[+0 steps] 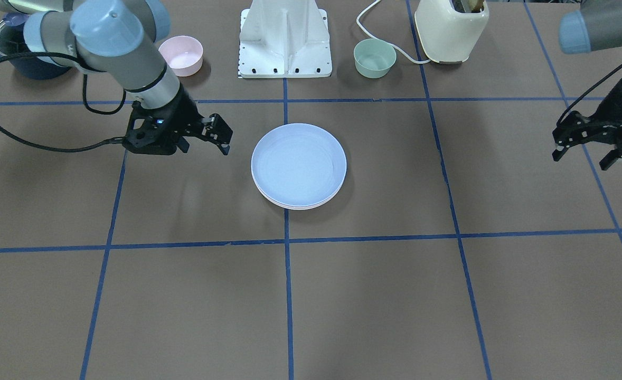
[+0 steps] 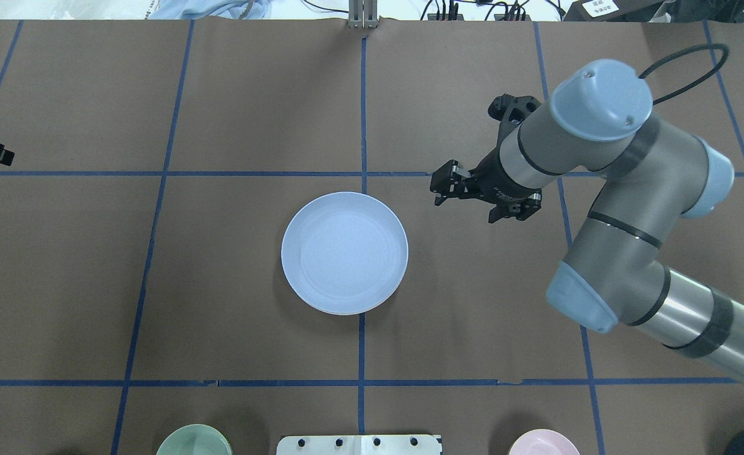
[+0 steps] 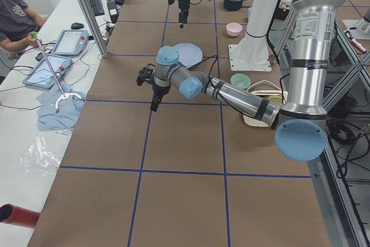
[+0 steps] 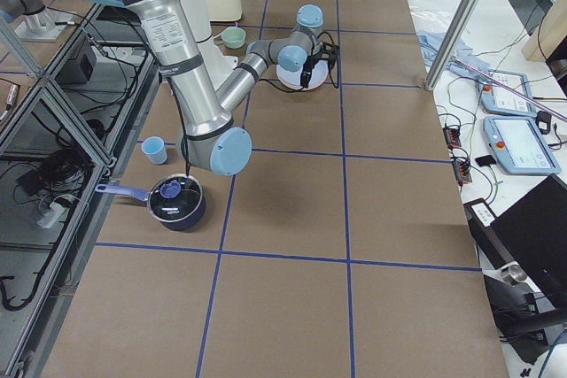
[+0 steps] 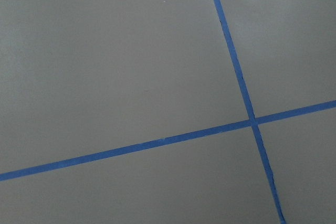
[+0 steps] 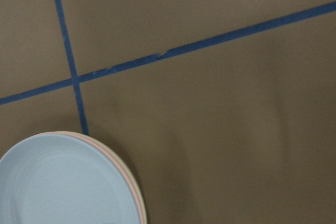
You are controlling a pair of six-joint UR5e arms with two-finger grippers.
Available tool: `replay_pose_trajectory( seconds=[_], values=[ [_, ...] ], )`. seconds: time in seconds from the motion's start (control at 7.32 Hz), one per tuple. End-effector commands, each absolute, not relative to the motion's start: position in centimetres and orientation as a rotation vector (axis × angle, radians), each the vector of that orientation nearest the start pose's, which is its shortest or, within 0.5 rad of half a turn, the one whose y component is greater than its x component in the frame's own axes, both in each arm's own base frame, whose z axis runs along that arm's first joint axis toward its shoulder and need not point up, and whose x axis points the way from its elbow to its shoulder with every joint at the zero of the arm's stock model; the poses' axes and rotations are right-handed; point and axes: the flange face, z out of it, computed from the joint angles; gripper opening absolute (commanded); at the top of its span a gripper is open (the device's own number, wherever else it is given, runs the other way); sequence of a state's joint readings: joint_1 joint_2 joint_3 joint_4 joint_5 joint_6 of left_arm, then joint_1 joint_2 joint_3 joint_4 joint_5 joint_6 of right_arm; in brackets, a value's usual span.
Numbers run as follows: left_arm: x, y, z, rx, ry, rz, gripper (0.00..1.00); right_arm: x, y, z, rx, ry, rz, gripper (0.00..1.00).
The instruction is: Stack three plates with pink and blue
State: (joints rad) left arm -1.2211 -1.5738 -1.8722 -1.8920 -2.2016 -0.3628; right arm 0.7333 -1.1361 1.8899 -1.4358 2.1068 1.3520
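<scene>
At table centre: the three plates sit as one nested stack astride a blue tape line.
Top plate: the blue, face up, level, nothing on it.
Middle plate: the pink, seen only as a thin rim line under the blue in the right wrist view.
Bottom plate: cream plate, only its outer rim showing at the stack's near edge.
Alignment: rims roughly concentric, with the lower two peeking out slightly on one side.
Task status: judged complete, since all three plates are stacked and none lies apart.
Remaining work: judged to be nothing beyond parking the arms.
Right gripper: near the stack but apart from it, above the table, jaws parted and holding nothing.
Left gripper: well apart from the stack above the table, jaws spread wide and empty; its wrist camera shows only table and tape.
Surroundings: small pink bowl, small green bowl and toaster stand along the robot's side, flanking the robot base; a pot and a light blue cup stand by the right arm's base.
Obstructions: none of these touches or crowds the stack.
</scene>
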Motion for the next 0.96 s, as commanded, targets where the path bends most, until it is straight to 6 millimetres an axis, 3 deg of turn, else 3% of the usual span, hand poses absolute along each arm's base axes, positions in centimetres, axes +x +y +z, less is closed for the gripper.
replay_pose_trajectory(
  seconds=[0.0,0.27,0.41,0.68,0.82],
  values=[
    [3.7,-50.0,53.3,0.390,0.700,0.298,1.00,-31.7,-48.3,30.1,0.008,-0.922,0.152,1.00],
    [-2.6,-50.2,59.5,0.414,0.619,0.413,1.00,-25.2,-49.3,37.3,0.061,-0.794,-0.003,1.00],
    [-5.9,-49.8,62.1,0.413,0.593,0.422,1.00,-21.0,-50.2,40.6,0.090,-0.745,-0.064,1.00],
    [-6.3,-47.8,65.8,0.354,0.606,0.399,1.00,-13.4,-51.4,44.7,0.110,-0.662,-0.182,1.00],
    [-6.3,-48.2,65.6,0.379,0.608,0.382,1.00,-10.1,-51.4,45.8,0.093,-0.686,-0.213,1.00]
  ],
)
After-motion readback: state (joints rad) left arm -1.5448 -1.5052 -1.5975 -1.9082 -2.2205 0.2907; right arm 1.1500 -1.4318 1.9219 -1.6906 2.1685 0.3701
